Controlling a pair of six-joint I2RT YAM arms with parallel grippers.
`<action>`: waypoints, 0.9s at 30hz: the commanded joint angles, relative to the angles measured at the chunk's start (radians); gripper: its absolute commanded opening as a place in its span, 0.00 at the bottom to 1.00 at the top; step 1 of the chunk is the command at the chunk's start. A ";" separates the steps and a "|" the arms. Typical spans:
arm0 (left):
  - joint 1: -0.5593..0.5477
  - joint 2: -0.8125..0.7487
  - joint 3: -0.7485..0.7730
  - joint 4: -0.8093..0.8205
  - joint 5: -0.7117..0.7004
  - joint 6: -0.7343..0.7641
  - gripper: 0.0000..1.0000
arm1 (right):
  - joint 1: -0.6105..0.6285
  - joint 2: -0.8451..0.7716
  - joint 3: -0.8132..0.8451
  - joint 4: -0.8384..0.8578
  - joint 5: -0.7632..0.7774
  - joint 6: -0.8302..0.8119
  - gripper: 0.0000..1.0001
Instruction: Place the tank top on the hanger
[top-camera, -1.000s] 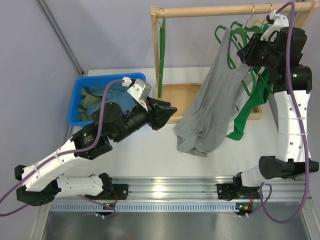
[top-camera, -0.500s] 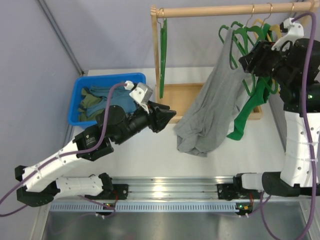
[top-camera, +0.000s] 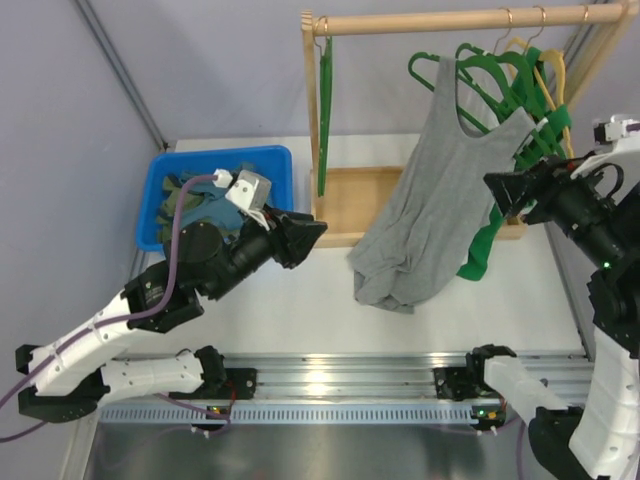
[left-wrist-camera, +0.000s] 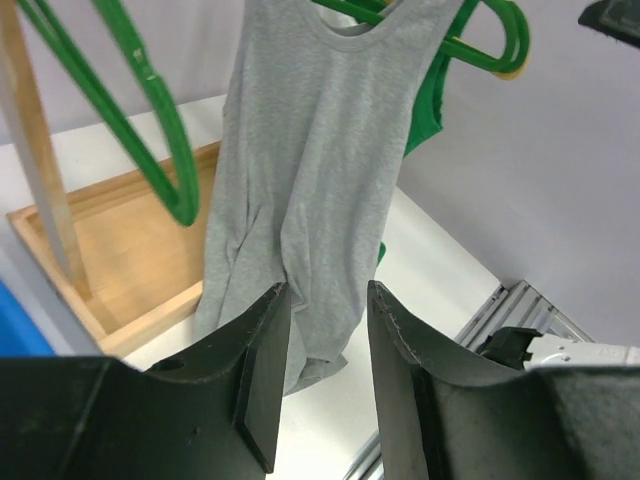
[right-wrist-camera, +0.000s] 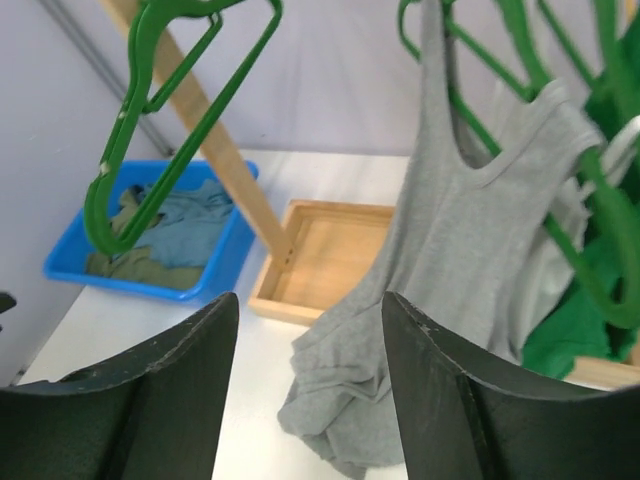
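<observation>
- tank top (top-camera: 430, 190) hangs on hanger (top-camera: 428, 60) from wooden rail (top-camera: 420, 22), hem bunched on table (top-camera: 300, 310)
- green garment (top-camera: 484, 248), other hangers (top-camera: 520, 62) crowd just beside
- left gripper (top-camera: 320, 227), right gripper (top-camera: 489, 187): jaws part open, empty
- blue bin (top-camera: 160, 185) at left

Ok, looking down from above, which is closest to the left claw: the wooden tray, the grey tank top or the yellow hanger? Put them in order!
From the left claw, seen from above:
1. The wooden tray, just to the right of the claw's tips.
2. The tank top, further right, hanging over the table.
3. The yellow hanger, far off on the rail at the top right.
</observation>
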 joint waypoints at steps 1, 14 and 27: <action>0.000 -0.039 -0.024 -0.054 -0.095 -0.051 0.42 | 0.016 0.028 -0.129 0.046 -0.152 0.044 0.58; 0.000 -0.091 -0.222 -0.169 -0.281 -0.234 0.42 | 0.581 -0.052 -0.688 0.377 0.283 0.227 0.57; 0.002 -0.099 -0.405 -0.200 -0.285 -0.400 0.41 | 0.684 -0.201 -1.143 0.571 0.369 0.331 0.62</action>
